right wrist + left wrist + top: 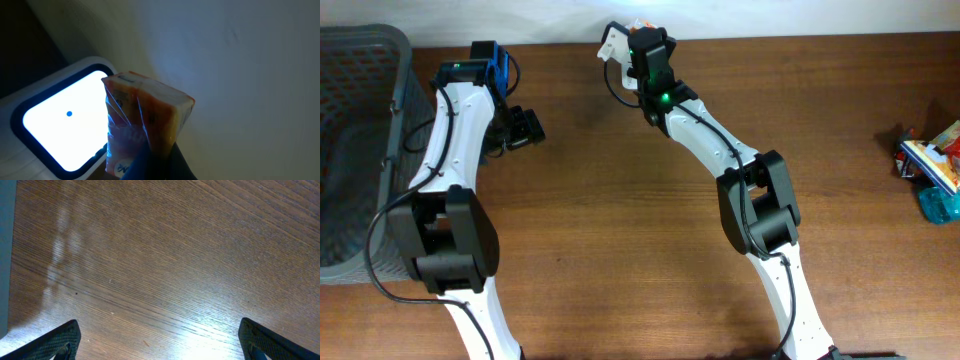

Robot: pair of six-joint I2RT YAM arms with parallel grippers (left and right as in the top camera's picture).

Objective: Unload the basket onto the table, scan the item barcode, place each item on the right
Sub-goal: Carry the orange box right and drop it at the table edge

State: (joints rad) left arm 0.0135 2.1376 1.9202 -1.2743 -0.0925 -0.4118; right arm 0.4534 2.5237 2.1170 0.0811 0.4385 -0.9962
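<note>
Two arms show from overhead, says the first observer, but the right gripper [636, 38] at the far edge of the table [620, 220] hides its load. Only a speck of orange shows there, beside a white scanner [612, 42].

The right wrist view fills that in, says the second. The jaws are closed tight on an orange packet [145, 120], gripped at its lower end. It stands upright just beside the scanner's glowing window, over the window's right rim. Whether the two touch cannot be told.

And the left gripper [160, 341]?

Its own camera shows both fingertips [60, 342] at the picture's bottom corners. They are spread wide, with bare wood between them and nothing held. A grey strip at that picture's left edge looks like the basket [360, 130], which the overhead view shows more of, though not whole, beside the left arm.

Anything else from above?

A pile of packaged goods [932, 165] lies at the table's right edge, well apart from both arms. Neither wrist camera catches it.
</note>
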